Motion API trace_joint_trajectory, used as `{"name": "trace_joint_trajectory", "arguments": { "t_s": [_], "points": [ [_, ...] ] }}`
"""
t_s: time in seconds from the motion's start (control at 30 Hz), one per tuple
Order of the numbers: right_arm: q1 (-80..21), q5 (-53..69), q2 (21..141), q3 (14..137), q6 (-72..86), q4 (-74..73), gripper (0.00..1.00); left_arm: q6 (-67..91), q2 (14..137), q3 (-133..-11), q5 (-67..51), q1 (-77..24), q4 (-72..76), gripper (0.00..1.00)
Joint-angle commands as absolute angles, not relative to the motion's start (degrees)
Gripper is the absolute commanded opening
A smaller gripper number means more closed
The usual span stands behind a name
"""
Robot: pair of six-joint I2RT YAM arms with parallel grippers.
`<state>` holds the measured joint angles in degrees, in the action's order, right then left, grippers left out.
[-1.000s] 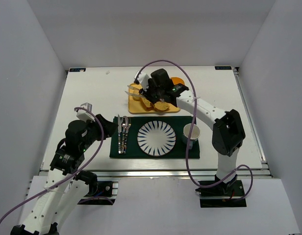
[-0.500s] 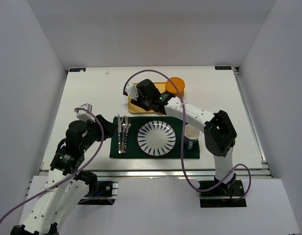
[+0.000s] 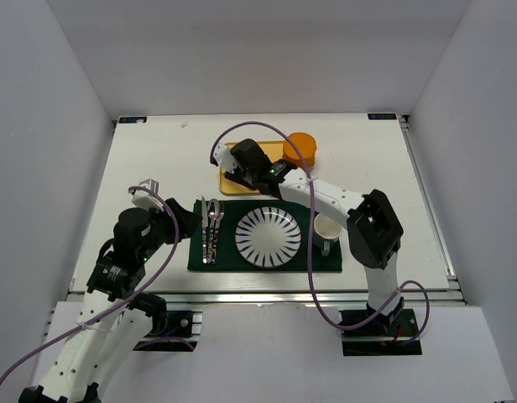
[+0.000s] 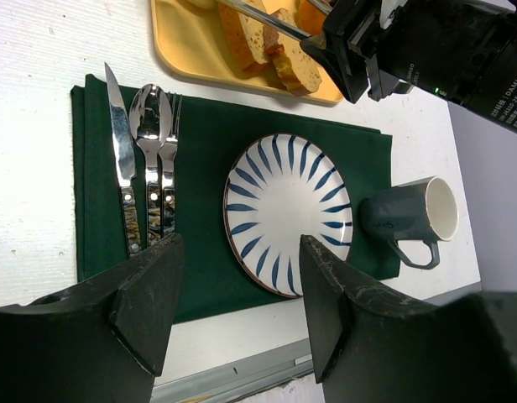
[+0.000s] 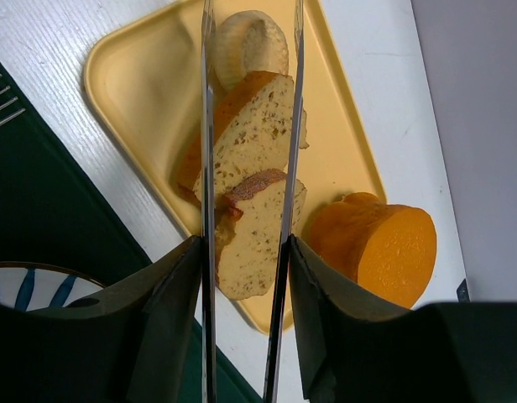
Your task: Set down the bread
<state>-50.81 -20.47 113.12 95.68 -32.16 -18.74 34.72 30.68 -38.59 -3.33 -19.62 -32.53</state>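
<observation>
Two grippers — their state?
Left gripper (image 4: 236, 252) and right gripper (image 5: 250, 8) both spread. Right hangs over brown slices (image 5: 250, 168); bread (image 5: 252, 42) lies on the yellow tray (image 5: 133, 75) just past them — by its fingertips.

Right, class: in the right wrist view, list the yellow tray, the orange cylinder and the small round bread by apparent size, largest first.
1. yellow tray
2. orange cylinder
3. small round bread, its edges partly hidden, yet clearly the smallest
</observation>
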Motion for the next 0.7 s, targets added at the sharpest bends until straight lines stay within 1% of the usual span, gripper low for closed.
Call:
{"name": "trace_joint_trajectory", "arguments": {
  "t_s": [0.0, 0.37, 0.67],
  "points": [
    [-51.5, -22.1, 113.7, 95.0, -32.6, -17.0, 0.5, 33.7, 30.9, -38.3, -2.6, -19.6, -31.8, 0.67],
    [-52.6, -22.2, 114.6, 94.3, -32.4, -17.3, 0.49, 33.0, 31.9, -38.6, -3.0, -19.7, -31.0, 0.68],
    [-52.6, -24.3, 115.4, 94.0, -33.2, -16.1, 0.46, 32.9, 32.3, -38.8, -3.1, -19.6, -30.9, 0.68]
  ]
}}
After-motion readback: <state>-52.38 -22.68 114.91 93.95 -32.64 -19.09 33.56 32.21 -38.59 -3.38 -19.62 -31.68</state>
